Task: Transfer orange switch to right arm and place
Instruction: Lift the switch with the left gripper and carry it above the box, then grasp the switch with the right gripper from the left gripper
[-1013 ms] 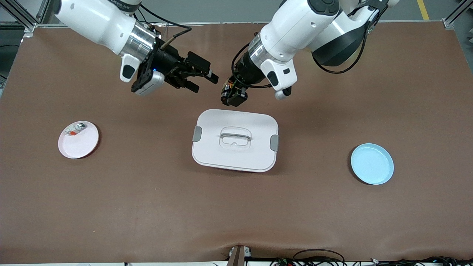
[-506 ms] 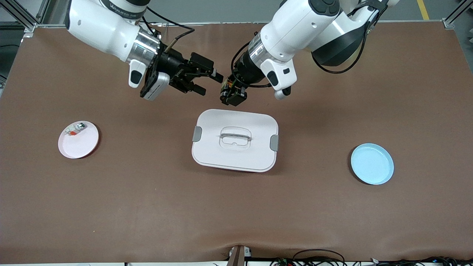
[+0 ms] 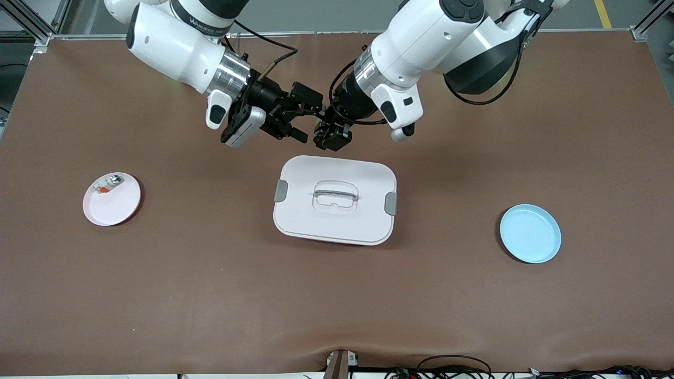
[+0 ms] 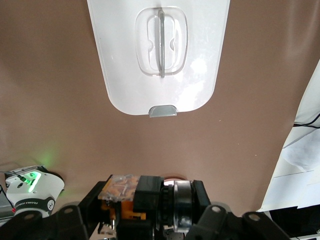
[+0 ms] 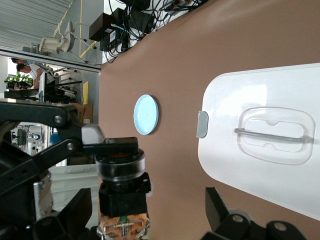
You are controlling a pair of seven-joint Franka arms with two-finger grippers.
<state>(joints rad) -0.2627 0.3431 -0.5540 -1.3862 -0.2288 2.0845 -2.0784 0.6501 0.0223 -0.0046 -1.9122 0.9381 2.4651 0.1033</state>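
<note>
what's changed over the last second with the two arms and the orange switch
The right gripper, jaws open, has swung in toward the left arm's end, closing on the orange switch until its fingers flank it. Nothing was taken or released: the left gripper stays shut on the switch above the table. The white lidded box, pink plate and blue plate are unmoved.

Tabletop [image 3: 210, 295]: plain brown, matte, no pattern. White lidded box [image 3: 335, 200] at centre, grey clips on its two short edges, clear handle recess. Pale pink plate [image 3: 112, 202] toward the right arm's end, carrying a small white-and-clear piece [image 3: 108, 184] with an orange bit. Light blue plate [image 3: 530, 233] toward the left arm's end. Orange switch [image 5: 122, 195]: black body, orange cap, tan-orange end. Both arms white with black joint bands, silver wrist rings, black grippers.
</note>
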